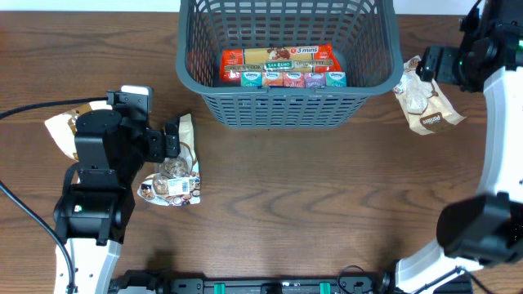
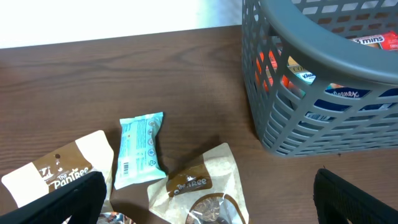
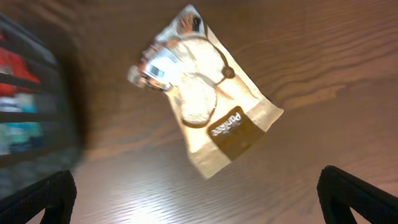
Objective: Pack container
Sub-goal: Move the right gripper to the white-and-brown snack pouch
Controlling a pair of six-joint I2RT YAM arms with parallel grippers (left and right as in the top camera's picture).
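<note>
The dark grey lattice container [image 1: 286,110] stands at the table's far middle, holding a red pasta pack [image 1: 276,59] and a row of small tissue packs [image 1: 294,79]. My left gripper [image 1: 172,140] is open over a beige snack pouch [image 1: 181,155] left of the container. In the left wrist view that pouch [image 2: 205,186] lies between my spread fingers [image 2: 74,199], with a teal packet [image 2: 140,149] behind it and the container [image 2: 323,118] at right. My right gripper [image 1: 426,65] hovers open above another beige pouch [image 1: 425,102], seen from the wrist [image 3: 205,106] ahead of the fingers [image 3: 357,196].
A second beige pouch [image 2: 56,171] lies left of the teal packet, partly under my left finger. A silvery cookie packet [image 1: 170,186] rests nearer the front. Bare brown table spreads in front of the container.
</note>
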